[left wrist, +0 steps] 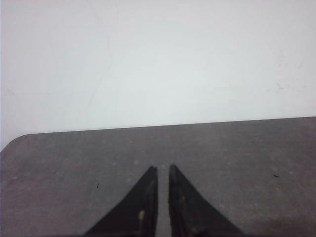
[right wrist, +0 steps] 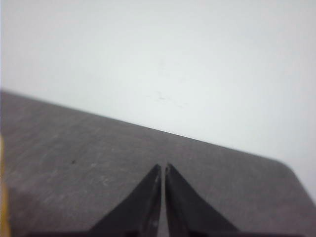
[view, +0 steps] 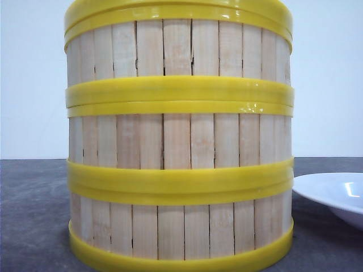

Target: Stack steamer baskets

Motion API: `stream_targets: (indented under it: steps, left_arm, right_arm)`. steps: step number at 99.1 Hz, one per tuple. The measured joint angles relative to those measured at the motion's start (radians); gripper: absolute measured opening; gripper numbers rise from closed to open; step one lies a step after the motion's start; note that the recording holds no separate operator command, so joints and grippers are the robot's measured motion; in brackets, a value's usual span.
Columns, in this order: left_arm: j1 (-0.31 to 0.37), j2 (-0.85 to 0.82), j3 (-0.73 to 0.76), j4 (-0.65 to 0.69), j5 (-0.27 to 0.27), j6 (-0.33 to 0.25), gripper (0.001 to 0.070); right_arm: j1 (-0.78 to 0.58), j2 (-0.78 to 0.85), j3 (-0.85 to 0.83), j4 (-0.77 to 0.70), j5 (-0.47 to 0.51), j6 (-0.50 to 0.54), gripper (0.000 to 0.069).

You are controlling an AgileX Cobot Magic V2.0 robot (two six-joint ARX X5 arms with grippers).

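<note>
Left gripper hangs low over bare dark gray tabletop, black fingers drawn nearly together w/ only a thin slit between tips, nothing held. Small yellowish speck shows on one finger; can't tell what it is. White wall fills the upper part of that view.

Right gripper looks the same: black fingers tapering to points, tips almost touching, nothing between them, hovering over the same gray surface. Thin yellow sliver at the edge of the right wrist view, too cropped to ID for sure.

Front view: neither arm visible. Steamer baskets stand stacked three high, very close to the camera & filling most of the frame. Pale vertical bamboo slats, thick yellow rims meeting in doubled bands at each joint. Stack looks upright & aligned, walls flush tier to tier. Bottom basket sits on the table; top basket is cut off by the frame's upper edge, so can't tell whether anything sits on it. White plate lies on the table just beside the stack on the right, partly cropped; can't tell if it touches the stack.
</note>
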Motion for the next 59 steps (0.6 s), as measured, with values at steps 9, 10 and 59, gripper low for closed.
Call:
stream_targets:
  steps: [9,10,59]
  left_arm:
    - [0.000,0.000,0.000,0.000,0.000,0.000,0.0014]
    - [0.000,0.000,0.000,0.000,0.000,0.000,0.0014]
    - [0.000,0.000,0.000,0.000,0.000,0.000,0.0014]
  right_arm:
    - [-0.054,-0.079,-0.157,0.125,-0.020,0.062,0.0010]
    - [-0.059,-0.087,-0.168,0.130,-0.023,0.068,0.0010]
    - [-0.203,-0.186,-0.249,0.056,-0.083,0.156,0.0010]
